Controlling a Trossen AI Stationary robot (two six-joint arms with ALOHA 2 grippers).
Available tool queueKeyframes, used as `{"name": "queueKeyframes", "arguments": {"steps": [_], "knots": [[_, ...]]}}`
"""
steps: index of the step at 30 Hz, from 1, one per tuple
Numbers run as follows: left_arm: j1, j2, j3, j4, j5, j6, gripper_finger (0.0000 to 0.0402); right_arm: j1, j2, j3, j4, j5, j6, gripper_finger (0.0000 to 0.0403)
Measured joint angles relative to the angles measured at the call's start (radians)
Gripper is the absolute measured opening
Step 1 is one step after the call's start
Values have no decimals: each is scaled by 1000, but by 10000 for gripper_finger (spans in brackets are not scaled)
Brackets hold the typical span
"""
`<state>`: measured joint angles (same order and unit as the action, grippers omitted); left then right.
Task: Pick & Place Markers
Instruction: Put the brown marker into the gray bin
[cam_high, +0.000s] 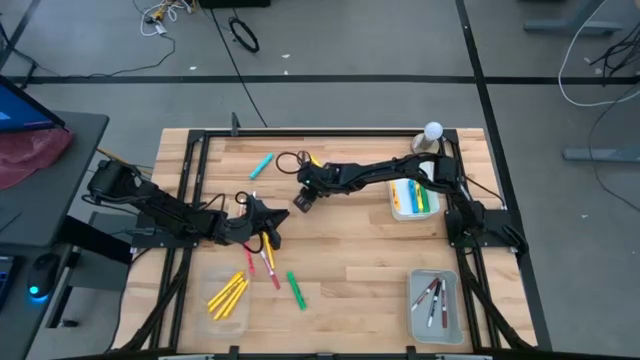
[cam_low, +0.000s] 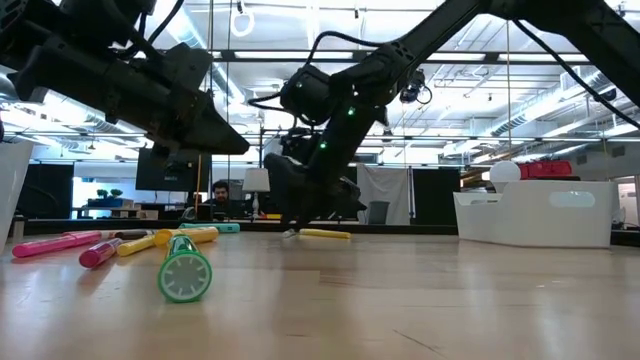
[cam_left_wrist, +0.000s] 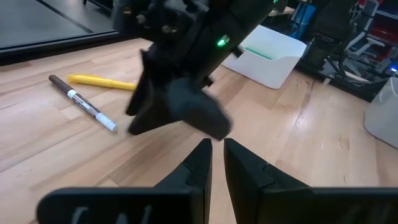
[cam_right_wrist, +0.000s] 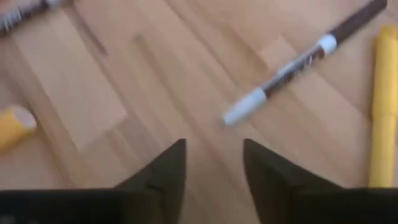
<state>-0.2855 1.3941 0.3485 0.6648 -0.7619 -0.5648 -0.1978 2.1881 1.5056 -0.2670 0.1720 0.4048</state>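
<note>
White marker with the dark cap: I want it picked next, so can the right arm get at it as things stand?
Probably yes. The right gripper hangs with jaws open just short of the white marker, which lies flat on bare wood, with only a yellow marker beside it, not across it.

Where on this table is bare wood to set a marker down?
Bare wood lies between the green marker and the tray of white markers, also below the right pincer. Crowded: loose markers by the left pincer, near the yellow-marker tray.
</note>
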Motion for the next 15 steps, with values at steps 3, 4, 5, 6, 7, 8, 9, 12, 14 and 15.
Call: {"name": "queueKeyframes", "arguments": {"steps": [3, 4, 5, 6, 7, 8, 9, 12, 14, 15], "knots": [[0, 0, 0, 4, 0, 0, 46, 0, 36, 1, 88, 64, 23, 221], [0, 0, 0, 6, 0, 0, 46, 0, 48, 1, 113, 89, 38, 234], [0, 0, 0, 6, 0, 0, 46, 0, 58, 1, 132, 114, 52, 244], [0, 0, 0, 6, 0, 0, 46, -1, 72, 1, 153, 138, 62, 250], [0, 0, 0, 6, 0, 0, 46, -1, 84, 3, 168, 155, 69, 253], [0, 0, 0, 6, 0, 0, 46, -1, 97, 3, 179, 173, 75, 254], [0, 0, 0, 6, 0, 0, 46, 0, 108, 6, 192, 187, 80, 252], [0, 0, 0, 6, 0, 0, 46, -2, 139, 8, 213, 203, 80, 234], [0, 0, 0, 5, 0, 0, 46, -3, 156, 8, 211, 214, 77, 213], [0, 0, 0, 5, 0, 0, 46, -3, 164, 10, 208, 218, 77, 201]]}}
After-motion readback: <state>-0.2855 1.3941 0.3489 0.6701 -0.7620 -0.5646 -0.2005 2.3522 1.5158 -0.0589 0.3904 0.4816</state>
